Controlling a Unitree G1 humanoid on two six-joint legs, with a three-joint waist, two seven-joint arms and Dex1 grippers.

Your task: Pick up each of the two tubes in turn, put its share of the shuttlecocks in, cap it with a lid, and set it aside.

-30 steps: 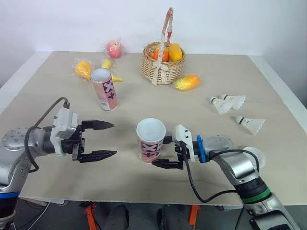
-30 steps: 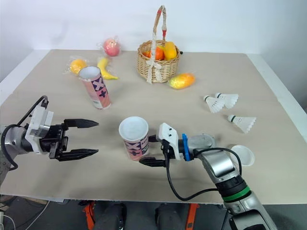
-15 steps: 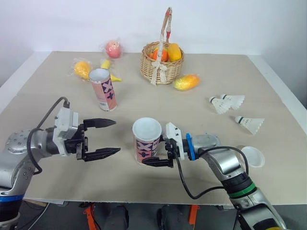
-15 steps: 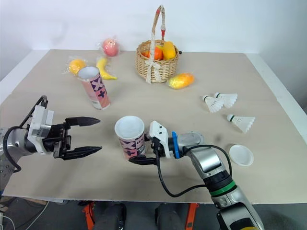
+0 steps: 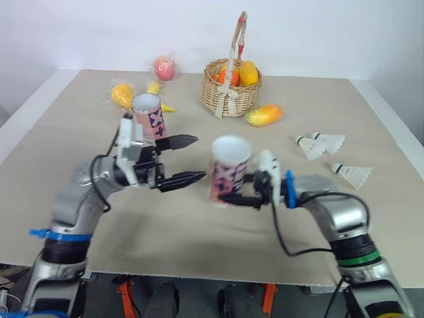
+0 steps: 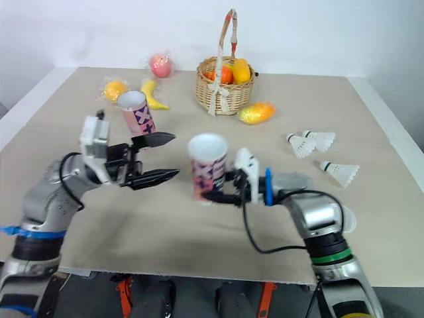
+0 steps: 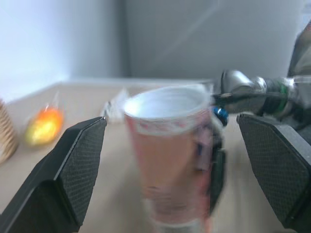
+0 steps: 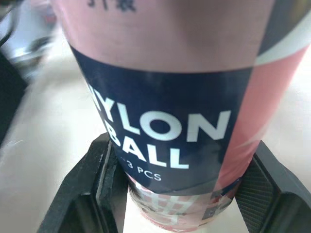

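I am clamping my right end effector (image 5: 228, 194) on the lower part of the pink tube (image 5: 230, 169). I am holding it upright, mouth up, in front of the basket (image 5: 230, 93) on my side of it, apparently just off the table (image 5: 199, 232). My left end effector (image 5: 197, 158) is pointing at it from the basket's left-front with its fingers wide apart and not touching it. The second tube (image 5: 149, 114) is standing left of the basket, and the shuttlecocks (image 5: 318, 142) are lying to its right-front.

This looks to me like setting the tube aside. I am aiming to carry it off to the right with my right end effector. I am planning to squeeze gently so the thin wall does not buckle, and to let go with the right only once the tube is standing on the table.
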